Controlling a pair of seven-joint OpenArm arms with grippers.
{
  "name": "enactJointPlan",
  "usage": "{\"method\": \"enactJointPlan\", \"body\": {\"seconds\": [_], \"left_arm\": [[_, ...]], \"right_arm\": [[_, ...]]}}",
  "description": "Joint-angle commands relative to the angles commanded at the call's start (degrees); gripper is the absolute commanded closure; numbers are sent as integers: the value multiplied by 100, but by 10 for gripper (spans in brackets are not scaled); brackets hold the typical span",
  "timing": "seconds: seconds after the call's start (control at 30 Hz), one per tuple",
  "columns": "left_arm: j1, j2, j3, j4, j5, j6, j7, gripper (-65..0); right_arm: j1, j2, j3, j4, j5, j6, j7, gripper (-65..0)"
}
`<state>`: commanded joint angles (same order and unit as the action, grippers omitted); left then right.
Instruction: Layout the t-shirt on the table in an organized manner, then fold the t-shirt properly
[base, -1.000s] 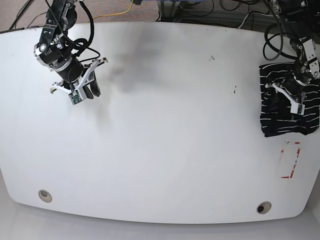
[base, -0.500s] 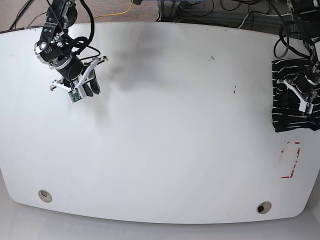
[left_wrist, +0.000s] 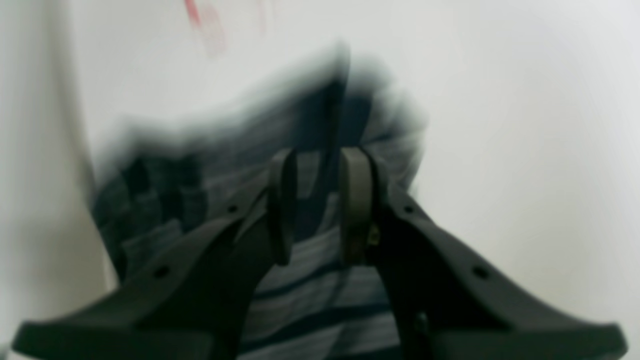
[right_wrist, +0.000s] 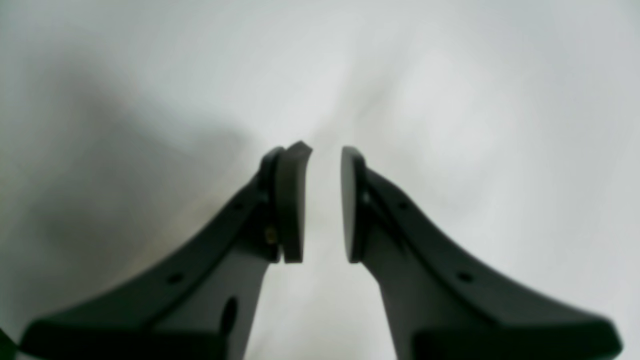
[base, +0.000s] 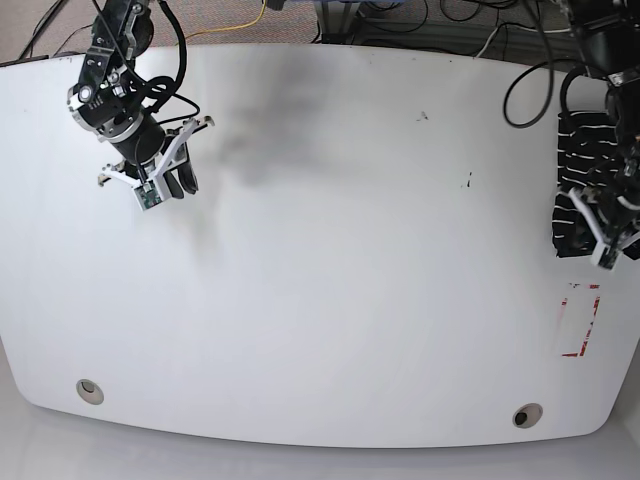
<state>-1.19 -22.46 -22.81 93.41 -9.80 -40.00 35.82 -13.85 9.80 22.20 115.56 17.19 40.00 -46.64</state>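
Dragged farther toward the table's right edge in the base view since the earlier frames, the soft black t-shirt with thin white stripes (base: 582, 175) now lies folded at the rim of the glossy white table (base: 350, 280), above the red rectangular mark (base: 582, 320). Its cloth sits beneath the narrowly parted pads of the left gripper (left_wrist: 317, 205), which has let go of it. Far across the table, the right gripper (right_wrist: 322, 200) hovers over bare tabletop, its jaws a narrow gap apart, holding nothing.
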Motion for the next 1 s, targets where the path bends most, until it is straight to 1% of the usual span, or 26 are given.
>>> {"method": "enactJointPlan", "body": {"seconds": [0.1, 0.13, 0.23, 0.3, 0.37, 0.4, 0.47, 0.5, 0.53, 0.57, 0.67, 0.83, 0.9, 0.93, 1.0], "left_arm": [[97, 413, 35, 440, 246, 0, -26, -133], [132, 598, 62, 580, 387, 0, -26, -133], [290, 1011, 141, 853, 703, 0, -141, -133], [571, 1292, 158, 1108, 862, 0, -431, -132], [976, 1591, 176, 1354, 993, 0, -958, -132], [1108, 1653, 202, 1407, 1011, 0, -1134, -132], [1486, 1829, 308, 1582, 1037, 22, -1670, -132], [1600, 1881, 334, 1626, 1037, 22, -1811, -132], [1890, 2004, 396, 1741, 1037, 22, -2066, -132], [2101, 2084, 431, 1820, 1037, 40, -2215, -132], [2690, 2224, 536, 1987, 1037, 110, -2470, -132], [3393, 2268, 563, 2031, 1002, 127, -2514, -132], [3745, 2277, 563, 2031, 993, 127, -2514, -132], [4026, 2286, 563, 2031, 993, 127, -2514, -132], [4396, 2426, 563, 2040, 993, 127, -2514, -132]], "right_arm": [[9, 18, 0, -26, -229, 0, 369, -119], [9, 18, -9, -35, -440, 0, 571, -120], [-9, -18, -9, -132, -1064, 0, 1213, -120], [-53, -132, -9, -185, -1495, 0, 1749, -117], [-97, -325, 53, -193, -1925, 0, 2277, -117], [-149, -360, 62, -193, -2022, 0, 2426, -117], [-308, -422, 167, -176, -2198, 0, 2813, -117], [-352, -431, 202, -176, -2224, 0, 2910, -117], [-466, -440, 273, -176, -2207, 0, 3095, -117], [-545, -440, 325, -167, -2145, 0, 3174, -117], [-897, -440, 571, -167, -1908, 0, 3297, -117], [-1459, -440, 835, -123, -1301, 0, 3305, -117], [-1811, -448, 949, -105, -1099, 0, 3305, -116], [-2154, -457, 1020, -88, -958, 0, 3305, -116], [-2532, -484, 1090, -88, -712, 0, 3305, -116]]}}
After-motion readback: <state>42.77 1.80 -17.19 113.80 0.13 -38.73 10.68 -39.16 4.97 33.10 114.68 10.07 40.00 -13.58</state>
